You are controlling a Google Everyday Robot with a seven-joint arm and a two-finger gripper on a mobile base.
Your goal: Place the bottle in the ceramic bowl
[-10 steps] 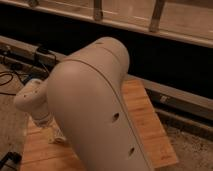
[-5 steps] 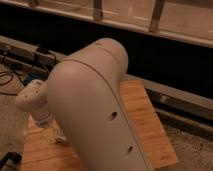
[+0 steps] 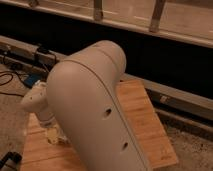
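My arm's large beige housing (image 3: 95,105) fills the middle of the camera view and hides much of the wooden table (image 3: 145,115). My gripper (image 3: 51,134) is low at the left, below the pale wrist section (image 3: 35,102), just over the table's left part. The bottle and the ceramic bowl are both hidden or out of view.
The wooden slatted table ends at the right and front, with speckled floor (image 3: 190,145) around it. Dark cables (image 3: 10,77) and a blue object (image 3: 31,80) lie on the floor at the left. A pale rail (image 3: 175,95) and a dark wall run behind the table.
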